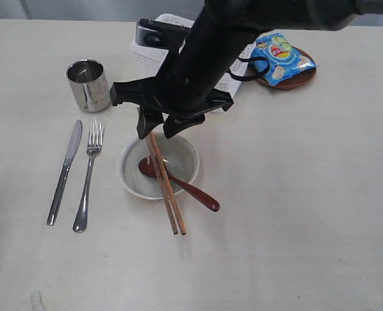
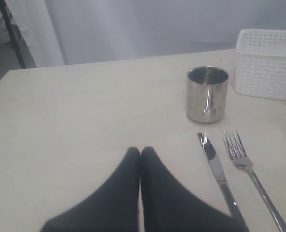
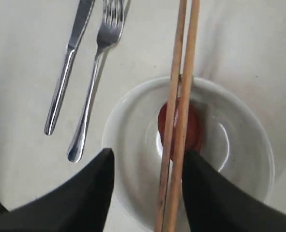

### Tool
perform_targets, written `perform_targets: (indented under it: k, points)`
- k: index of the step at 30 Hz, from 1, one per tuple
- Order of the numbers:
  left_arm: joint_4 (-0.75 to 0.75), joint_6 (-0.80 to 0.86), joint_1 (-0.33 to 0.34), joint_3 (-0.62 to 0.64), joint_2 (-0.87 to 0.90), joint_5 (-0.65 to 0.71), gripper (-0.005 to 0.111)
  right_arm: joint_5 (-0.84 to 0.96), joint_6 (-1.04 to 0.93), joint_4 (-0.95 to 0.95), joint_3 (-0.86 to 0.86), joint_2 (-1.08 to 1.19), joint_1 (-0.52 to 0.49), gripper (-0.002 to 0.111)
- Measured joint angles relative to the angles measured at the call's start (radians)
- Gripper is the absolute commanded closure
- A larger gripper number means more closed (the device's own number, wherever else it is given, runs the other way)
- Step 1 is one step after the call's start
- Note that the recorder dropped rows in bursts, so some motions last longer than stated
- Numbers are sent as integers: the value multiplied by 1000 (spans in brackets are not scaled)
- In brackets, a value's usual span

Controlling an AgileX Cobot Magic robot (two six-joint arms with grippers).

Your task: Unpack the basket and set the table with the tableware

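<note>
Exterior view high above the table; left wrist low, level; right wrist close overhead; shared knife and fork.

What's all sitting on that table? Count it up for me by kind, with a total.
knife: 1
fork: 1
cup: 1
bowl: 1
spoon: 1
chopsticks: 2
plate: 1
chip bag: 1
basket: 1
Total: 10
</note>
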Motion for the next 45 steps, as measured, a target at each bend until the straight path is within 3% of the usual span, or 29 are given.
perform_targets:
  k: [6,16,25,29,33,39,45]
  points:
    - [0,0,0,0,0,0,107,2,-13,-51,0,-107,-21,65]
    - [0,0,0,0,0,0,107,34,-127,-96,0,-262,-181,65]
    - [0,0,0,0,0,0,107,87,-221,-223,0,-289,-204,65]
    - [0,0,0,0,0,0,107,-34,-305,-243,-7,-281,-204,61]
    - [0,0,0,0,0,0,107,-69,-434,-247,-121,-131,-206,47]
    - [0,0,0,0,0,0,107,-57,-579,-247,-364,180,-206,47]
    - [0,0,0,0,0,0,107,-51,-596,-249,-439,335,-206,48]
